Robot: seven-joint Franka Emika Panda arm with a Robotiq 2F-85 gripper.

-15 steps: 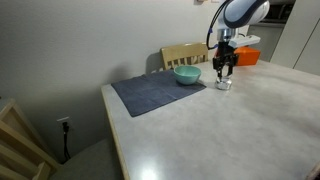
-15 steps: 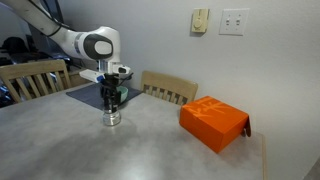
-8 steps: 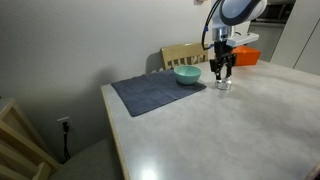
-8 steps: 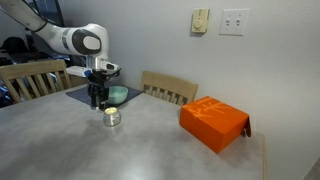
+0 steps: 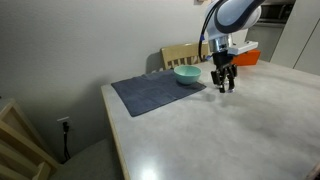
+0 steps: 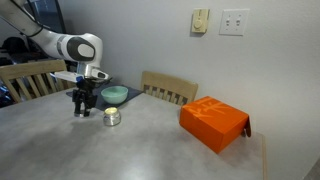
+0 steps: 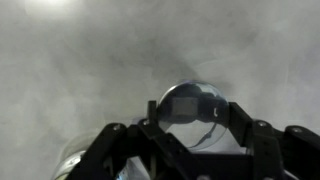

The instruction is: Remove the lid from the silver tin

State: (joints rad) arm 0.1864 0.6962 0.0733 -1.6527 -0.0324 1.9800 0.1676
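The silver tin (image 6: 112, 117) stands on the grey table, small and shiny, in front of the teal bowl (image 6: 115, 94). My gripper (image 6: 81, 108) is beside it, a short way off and low over the table. In the wrist view the gripper (image 7: 190, 112) is shut on the lid (image 7: 188, 104), a round mirror-like silvery disc held between the two black fingers. A shiny shape at the lower left of the wrist view (image 7: 75, 160) may be the tin. In an exterior view my gripper (image 5: 222, 84) hides the tin.
The teal bowl (image 5: 187, 74) sits on a dark grey mat (image 5: 155, 92). An orange box (image 6: 214, 122) lies on the table near the wall corner. Wooden chairs (image 6: 168, 88) stand behind the table. The table edge (image 5: 112, 125) runs along the mat side.
My gripper was over the tin and has moved away sideways with the lid. The tin stays in place, now uncovered by the gripper.
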